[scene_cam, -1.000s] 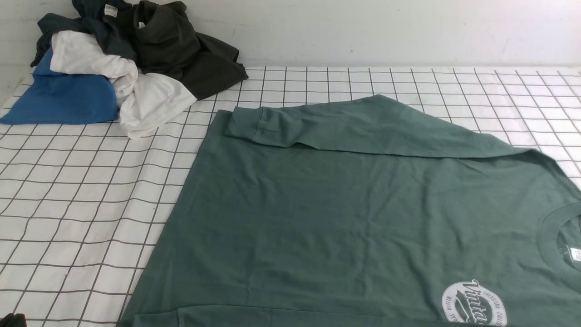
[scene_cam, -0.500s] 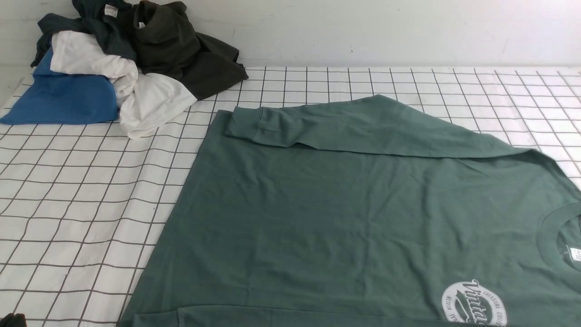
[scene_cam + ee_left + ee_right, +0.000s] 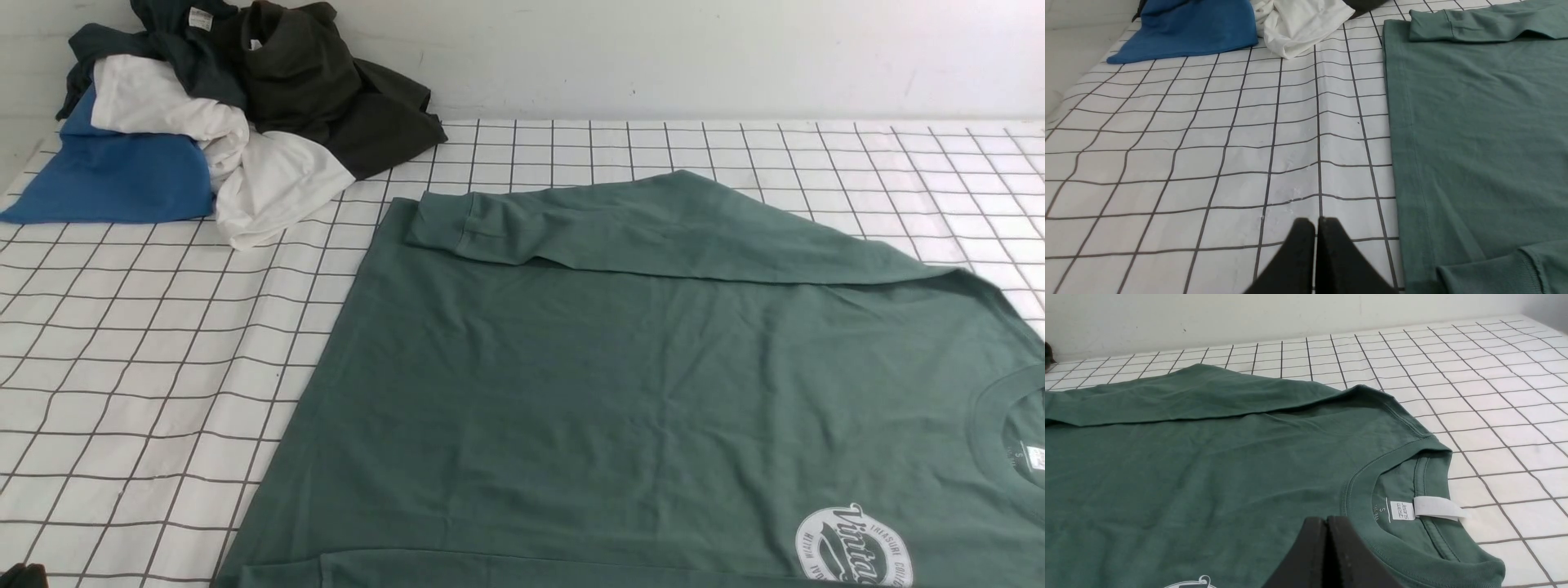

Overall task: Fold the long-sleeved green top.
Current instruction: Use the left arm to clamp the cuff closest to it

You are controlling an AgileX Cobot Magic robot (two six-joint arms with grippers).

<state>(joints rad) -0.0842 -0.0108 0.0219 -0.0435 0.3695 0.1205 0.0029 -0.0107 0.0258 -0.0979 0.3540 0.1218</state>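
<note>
- Shirt is lying with its collar at 3 o'clock.
- Right gripper is hovering by the collar, left gripper off the hem at 9, both pinched empty.

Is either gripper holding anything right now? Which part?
Nothing held. Left gripper shut over the checked tablecloth; right gripper shut above the green top near its collar, no fabric between its jaws.

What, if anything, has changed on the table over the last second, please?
Nothing visibly changed. The green top lies flat as before, far sleeve folded across it; the clothes pile is untouched; the left gripper and right gripper keep their jaws shut, empty.
</note>
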